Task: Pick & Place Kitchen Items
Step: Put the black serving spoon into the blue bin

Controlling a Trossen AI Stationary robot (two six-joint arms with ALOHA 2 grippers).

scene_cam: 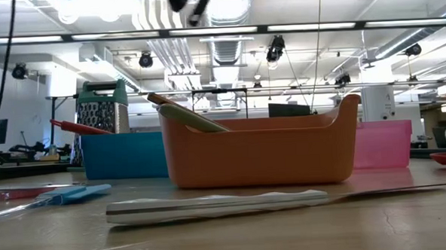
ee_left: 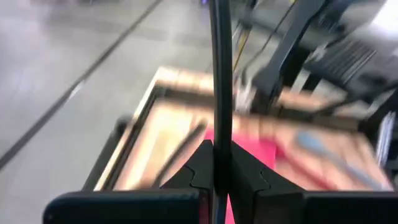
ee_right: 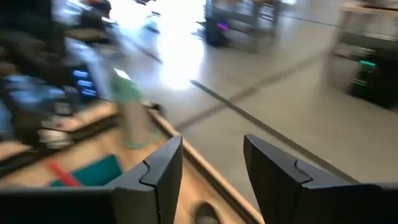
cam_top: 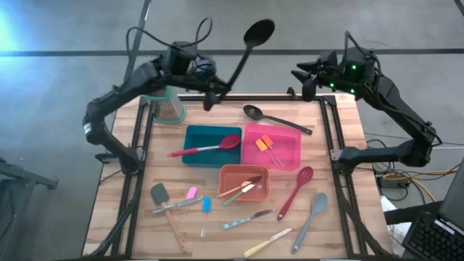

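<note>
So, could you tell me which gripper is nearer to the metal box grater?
Left. The left gripper, shut on a black spoon, hangs high in the air, to the right of the grater at the table's far edge; the right gripper, open, is at the far right corner.

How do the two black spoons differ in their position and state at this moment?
One black spoon is held up in the air, clamped in the left pincer; the other black spoon lies flat on the table beside the pink tray, untouched. The right pincer is open and empty. Both spoons are black, slim and long-handled.
</note>
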